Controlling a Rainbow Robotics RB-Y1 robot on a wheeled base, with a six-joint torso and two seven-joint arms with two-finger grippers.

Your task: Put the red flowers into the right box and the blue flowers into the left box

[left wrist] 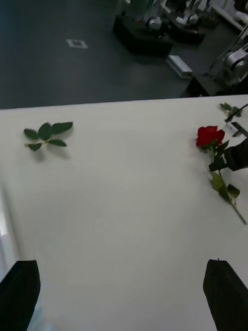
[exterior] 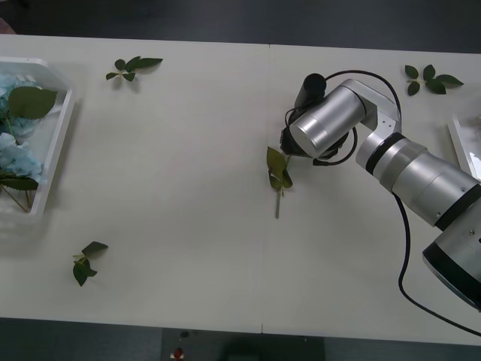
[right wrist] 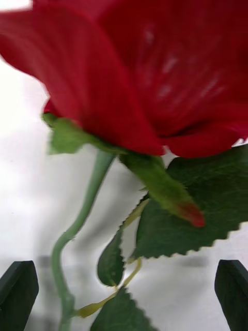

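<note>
Front view: one red flower [exterior: 278,171] lies mid-desk [exterior: 188,188] under the right tool [exterior: 287,143]; left box [exterior: 60,135] at the left edge holds blue flowers [exterior: 16,154], count unclear; three loose leaf sprigs [exterior: 134,68]. Right wrist view: right tool spread wide over the rose, not gripping. Left wrist view: left tool [left wrist: 121,289] wide, empty.

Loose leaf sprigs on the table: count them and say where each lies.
3. One leaf sprig lies at the far edge near the left box, another at the far right corner, a third at the near left. More may be hidden under the right arm.
</note>
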